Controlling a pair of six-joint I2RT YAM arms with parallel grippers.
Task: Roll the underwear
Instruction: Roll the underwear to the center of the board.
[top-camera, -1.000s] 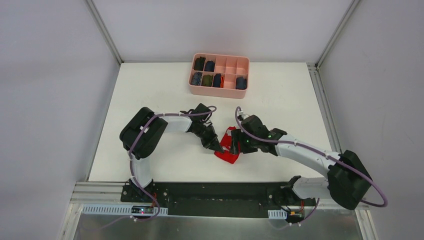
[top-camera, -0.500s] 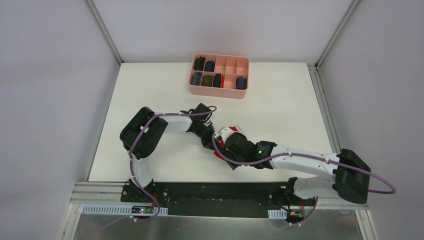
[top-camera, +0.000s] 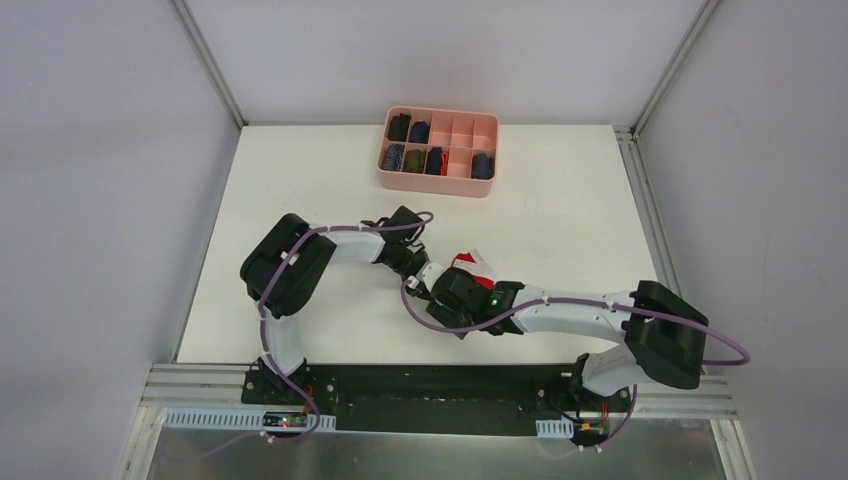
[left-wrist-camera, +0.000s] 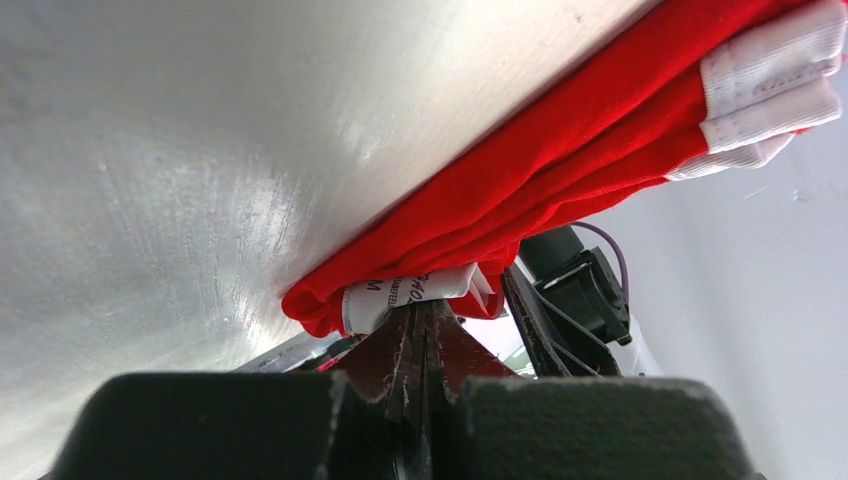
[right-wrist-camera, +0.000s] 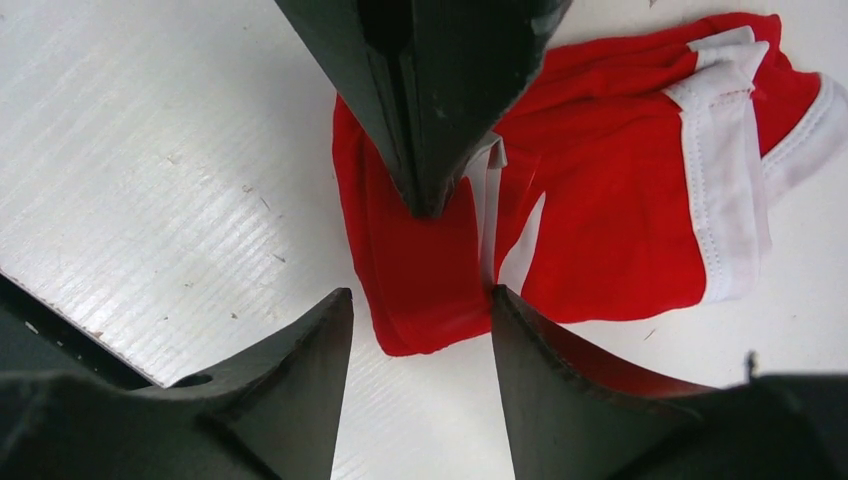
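Note:
The red underwear (top-camera: 472, 262) with its white band lies folded on the white table, mostly hidden under my right arm in the top view. My left gripper (top-camera: 420, 272) is shut, its tips (left-wrist-camera: 422, 305) pinching the cloth (left-wrist-camera: 560, 170) at a white label on the folded edge. In the right wrist view its dark fingers (right-wrist-camera: 440, 90) come down from the top onto the cloth (right-wrist-camera: 620, 200). My right gripper (right-wrist-camera: 421, 291) is open and low over the table. Its jaws straddle the folded end of the underwear without closing on it. It also shows in the top view (top-camera: 440, 288).
A pink divided bin (top-camera: 437, 185) stands at the back of the table, with several dark rolled garments in its compartments. The two arms cross close together at the table's middle. Bare table lies to the left and right of them.
My right arm has swung left and down over the underwear, now covering most of it, with its open jaws at the folded end. The left gripper has stayed in place.

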